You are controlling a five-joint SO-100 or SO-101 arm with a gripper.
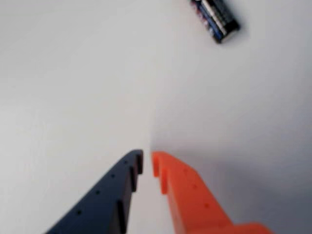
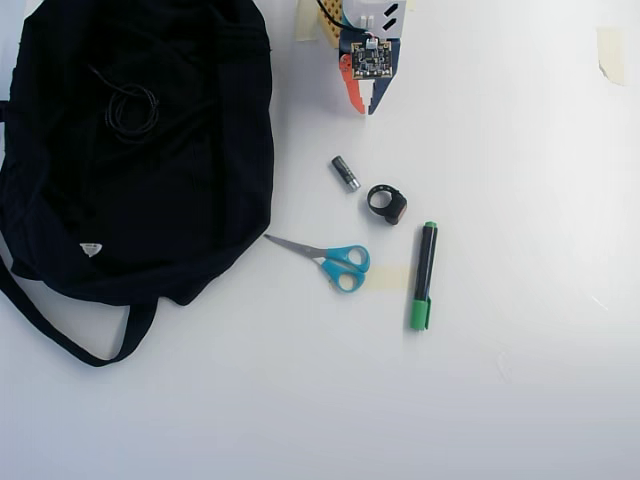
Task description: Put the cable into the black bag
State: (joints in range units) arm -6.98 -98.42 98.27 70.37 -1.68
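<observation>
On the black bag (image 2: 150, 200), the cable (image 2: 132, 110)

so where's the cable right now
In the overhead view the cable lies coiled on the black bag, in the bag's upper part at the picture's left, well away from the gripper.
</observation>
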